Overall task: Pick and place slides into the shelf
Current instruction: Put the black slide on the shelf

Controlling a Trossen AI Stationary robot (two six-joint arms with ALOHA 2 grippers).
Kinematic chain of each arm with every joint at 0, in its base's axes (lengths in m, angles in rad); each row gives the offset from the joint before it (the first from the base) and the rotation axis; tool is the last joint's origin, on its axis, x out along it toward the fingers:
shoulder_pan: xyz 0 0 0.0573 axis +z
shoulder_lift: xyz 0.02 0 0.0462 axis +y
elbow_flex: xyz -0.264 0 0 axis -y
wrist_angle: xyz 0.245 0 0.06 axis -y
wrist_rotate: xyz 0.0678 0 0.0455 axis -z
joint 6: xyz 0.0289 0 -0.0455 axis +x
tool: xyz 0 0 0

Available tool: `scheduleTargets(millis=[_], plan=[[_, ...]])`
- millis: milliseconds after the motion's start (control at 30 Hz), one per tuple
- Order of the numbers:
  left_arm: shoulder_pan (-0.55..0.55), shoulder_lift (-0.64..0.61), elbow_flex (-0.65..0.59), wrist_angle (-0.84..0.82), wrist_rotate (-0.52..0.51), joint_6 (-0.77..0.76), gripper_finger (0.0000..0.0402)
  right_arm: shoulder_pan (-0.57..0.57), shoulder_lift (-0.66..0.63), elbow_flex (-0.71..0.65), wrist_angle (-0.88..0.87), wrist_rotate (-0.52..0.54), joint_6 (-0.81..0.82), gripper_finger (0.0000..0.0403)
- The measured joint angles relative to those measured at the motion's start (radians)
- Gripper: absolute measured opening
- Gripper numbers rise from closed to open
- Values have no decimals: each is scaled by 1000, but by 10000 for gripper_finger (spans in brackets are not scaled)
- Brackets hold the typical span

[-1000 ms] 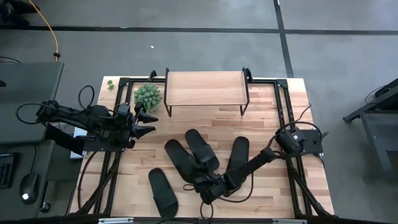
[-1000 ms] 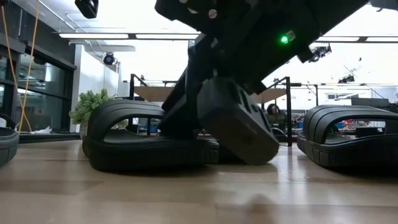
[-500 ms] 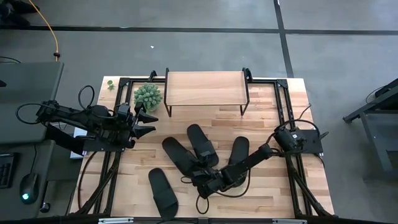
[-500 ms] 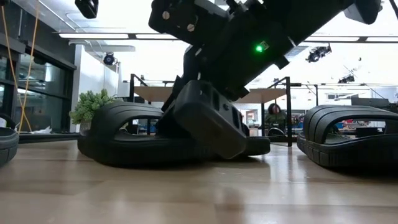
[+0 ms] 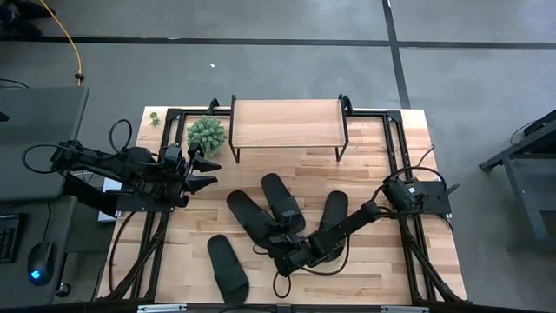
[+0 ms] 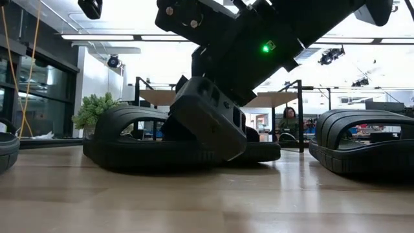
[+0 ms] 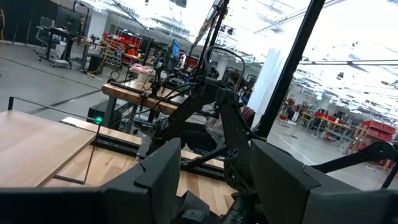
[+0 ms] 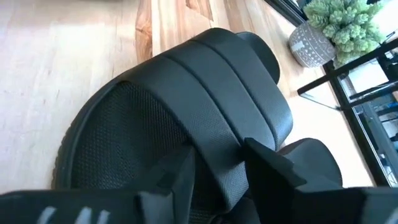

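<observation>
Slides all four lie on the table low in centre frame, none on the shelf above, so I've everything left: right gripper is closing on one strap, left gripper waits open at left.

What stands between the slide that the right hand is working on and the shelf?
Another slide lies beside it, partly between the slide at the right hand and the shelf. Beyond that slide, only bare tabletop shows before the shelf.
</observation>
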Motion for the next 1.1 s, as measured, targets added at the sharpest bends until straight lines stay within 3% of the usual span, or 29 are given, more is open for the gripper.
scheduleTargets(millis=[300, 833, 1100], plan=[[0, 0, 0, 0, 0, 0, 177, 0, -2, 1, 2, -44, -1, 9], [0, 0, 0, -1, 0, 26, 177, -1, -1, 7, 32, -53, -29, 2], [0, 0, 0, -15, 0, 28, 177, -4, 0, 160, -174, -59, -18, 1]])
